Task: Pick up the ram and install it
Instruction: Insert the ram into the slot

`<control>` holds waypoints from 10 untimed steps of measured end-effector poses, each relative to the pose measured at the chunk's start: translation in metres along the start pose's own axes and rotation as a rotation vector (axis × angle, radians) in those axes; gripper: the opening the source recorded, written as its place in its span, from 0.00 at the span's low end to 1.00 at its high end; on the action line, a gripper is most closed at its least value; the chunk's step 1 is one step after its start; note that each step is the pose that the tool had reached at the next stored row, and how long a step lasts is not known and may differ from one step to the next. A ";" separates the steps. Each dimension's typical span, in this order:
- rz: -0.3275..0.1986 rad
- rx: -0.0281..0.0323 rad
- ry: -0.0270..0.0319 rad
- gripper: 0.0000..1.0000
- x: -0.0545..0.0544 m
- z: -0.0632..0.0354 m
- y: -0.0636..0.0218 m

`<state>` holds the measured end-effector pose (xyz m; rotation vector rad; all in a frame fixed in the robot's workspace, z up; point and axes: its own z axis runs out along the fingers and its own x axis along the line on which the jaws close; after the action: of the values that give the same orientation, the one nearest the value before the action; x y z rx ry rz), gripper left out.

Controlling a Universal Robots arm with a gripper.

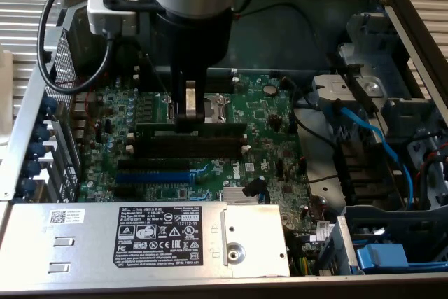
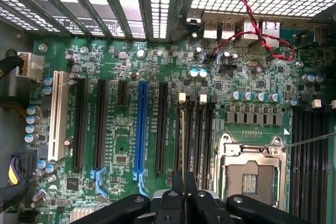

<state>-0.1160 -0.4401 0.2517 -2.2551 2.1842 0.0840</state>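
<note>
The hand pinches the ram at its middle, with the stick's long axis lying parallel to and directly over the empty black memory slots.

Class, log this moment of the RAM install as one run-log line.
gripper: shut on ram | ram: upright, at black memory slots on motherboard | seated: cannot tell

Open from above, the motherboard is hemmed by the power supply, drive cage, blue cable and perforated rear wall, the gripper occupying its middle.
</note>
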 end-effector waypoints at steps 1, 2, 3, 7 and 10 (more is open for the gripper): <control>0.000 0.0001 -0.0002 0.12 0.000 0.0004 0.0000; 0.002 0.0001 -0.0002 0.12 0.000 0.0009 -0.0001; 0.004 0.0003 -0.0005 0.12 0.000 0.0012 -0.0001; 0.017 0.0009 -0.0010 0.12 0.000 0.0041 -0.0002; 0.020 0.0007 -0.0007 0.12 0.000 0.0045 0.0003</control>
<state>-0.1165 -0.4401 0.2472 -2.2333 2.2058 0.0841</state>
